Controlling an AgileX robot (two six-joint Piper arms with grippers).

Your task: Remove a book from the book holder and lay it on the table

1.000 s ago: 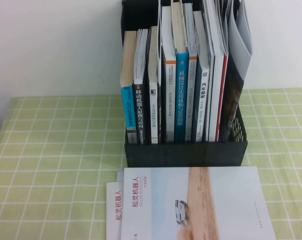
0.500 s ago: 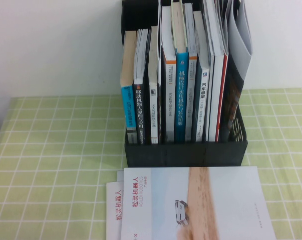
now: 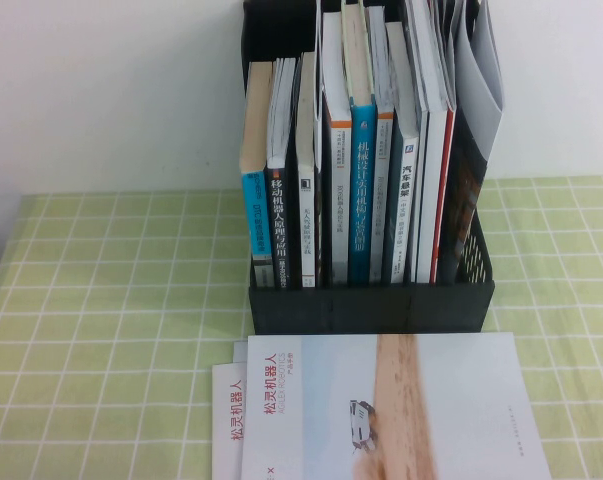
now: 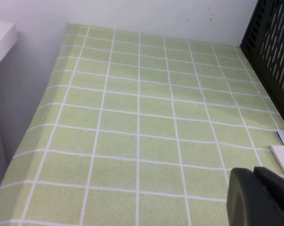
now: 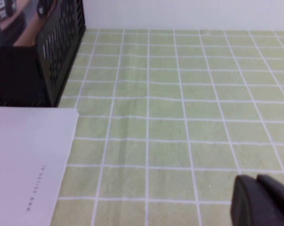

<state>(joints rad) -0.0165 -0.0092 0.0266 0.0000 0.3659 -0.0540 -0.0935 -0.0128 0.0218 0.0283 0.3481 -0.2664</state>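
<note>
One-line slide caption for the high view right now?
Book holder packed with upright books on the checked table; sand-stripe brochure lies flat in front; both grippers out of view.

The book holder (image 3: 371, 300) stands at the far middle of the table (image 3: 111, 300), against the wall, with books upright side by side in its slots. Just near of its front lip, three brochures (image 3: 381, 410) lie flat and overlapped, the top one offset right. My left gripper (image 4: 259, 197) hangs over the table's left part, my right gripper (image 5: 262, 200) over its right part, each well apart from the holder.
</note>
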